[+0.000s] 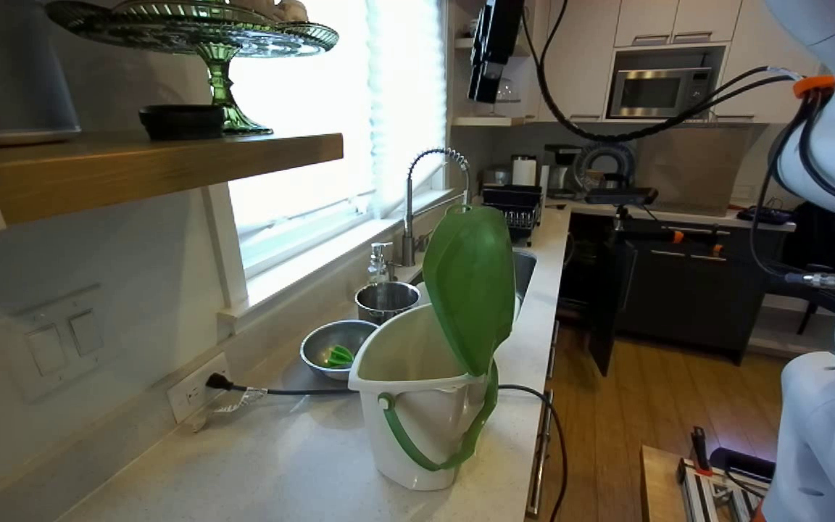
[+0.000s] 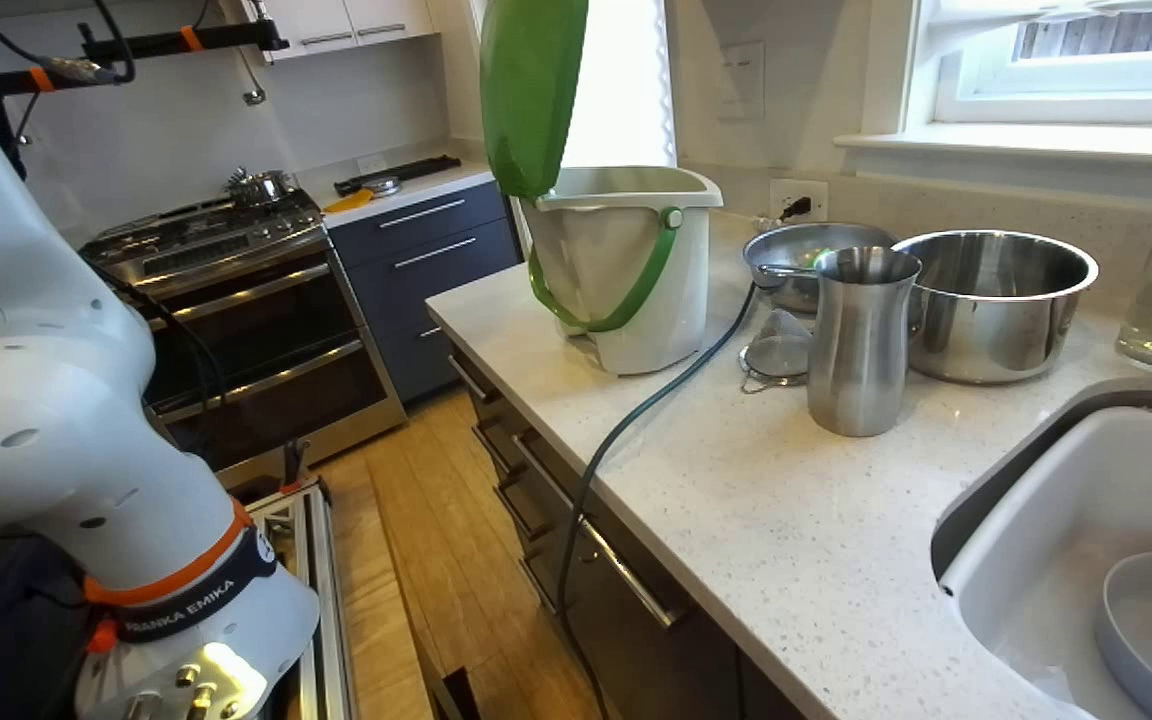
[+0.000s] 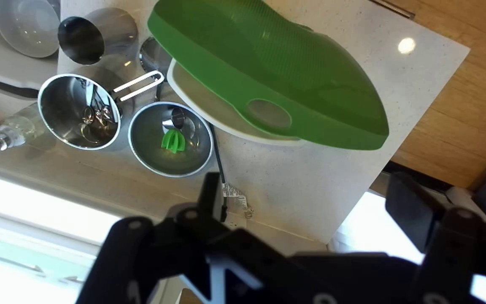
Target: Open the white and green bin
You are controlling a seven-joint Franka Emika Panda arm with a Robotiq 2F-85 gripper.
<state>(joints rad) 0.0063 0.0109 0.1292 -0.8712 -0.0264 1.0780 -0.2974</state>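
Observation:
The white and green bin (image 1: 417,406) stands upright on the countertop, and it also shows in an exterior view (image 2: 651,290). Its green lid (image 1: 472,283) stands raised at one side, so the bin's mouth is open. A green carrying handle (image 2: 636,285) hangs down its side. In the wrist view the green lid (image 3: 293,84) covers much of the bin, and part of the white rim (image 3: 243,134) shows. My gripper (image 3: 311,202) is open with nothing between its fingers. A black part that looks like my gripper (image 1: 493,54) hangs high above the counter.
A metal bowl (image 3: 171,164) with green contents sits beside the bin. A metal pot (image 2: 996,310), a steel cup (image 2: 861,345) and the sink (image 2: 976,500) lie beyond. A dark cable (image 2: 626,420) crosses the counter edge. A wooden shelf (image 1: 171,170) bears a green glass stand.

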